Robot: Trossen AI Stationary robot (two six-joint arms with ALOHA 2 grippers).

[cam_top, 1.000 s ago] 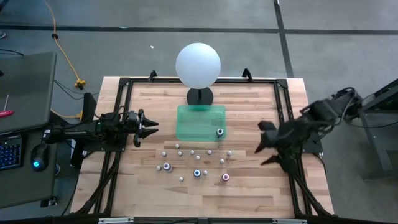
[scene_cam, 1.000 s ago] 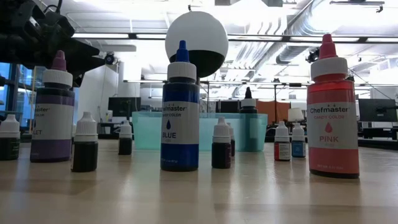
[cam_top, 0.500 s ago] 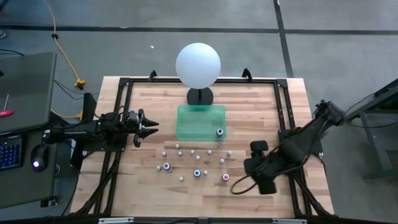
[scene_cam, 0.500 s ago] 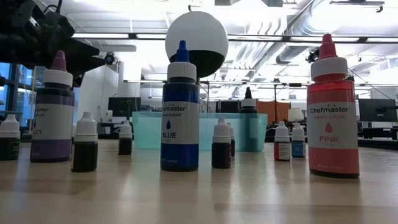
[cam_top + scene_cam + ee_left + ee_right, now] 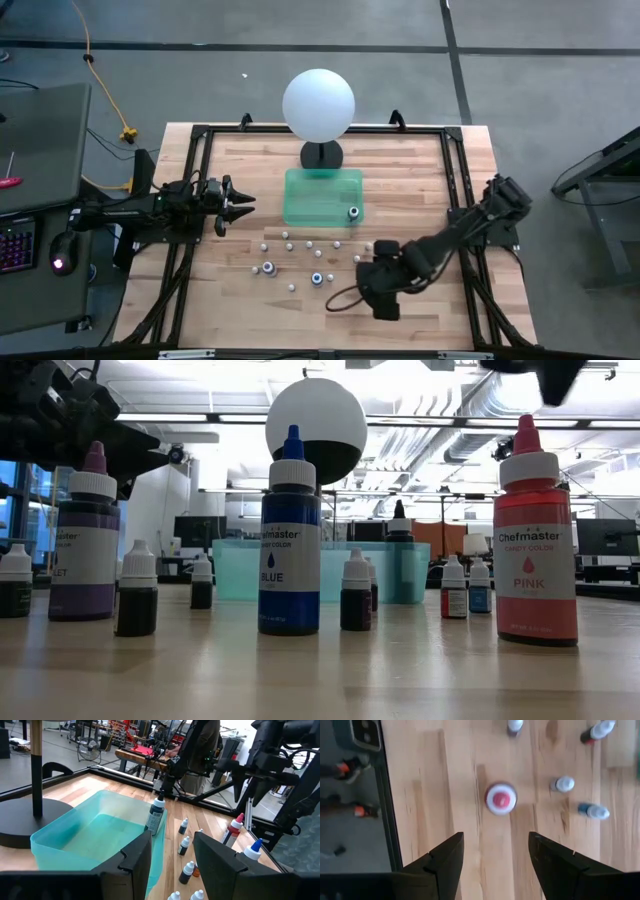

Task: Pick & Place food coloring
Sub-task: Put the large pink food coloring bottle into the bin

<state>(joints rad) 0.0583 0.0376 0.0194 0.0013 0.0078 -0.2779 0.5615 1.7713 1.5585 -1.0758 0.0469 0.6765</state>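
Jaws of the right gripper (image 5: 491,857) are standing spread and holding nothing; in the right wrist view we are seeing the pink bottle (image 5: 501,798) cap-on, on bare wood ahead of the gap between the two fingers. In the high view the right gripper (image 5: 380,290) is sitting low and right of centre, directly over the spot of that bottle, so the bottle itself is hidden there. In the low view the pink bottle (image 5: 535,540) is standing upright at the right of the frame.

We are seeing the left gripper (image 5: 238,204) waiting at the left-middle of the high view, its jaws parted and empty.

We are noting the remaining food coloring scattered below centre on the table (image 5: 240,310): a blue bottle (image 5: 317,279) and a purple bottle (image 5: 268,268), with small dropper bottles (image 5: 308,243) strung between them and the green bin (image 5: 310,195). One bottle (image 5: 353,212) is standing inside the bin, at its lower right corner. A white sphere (image 5: 318,104) is sitting above the bin.
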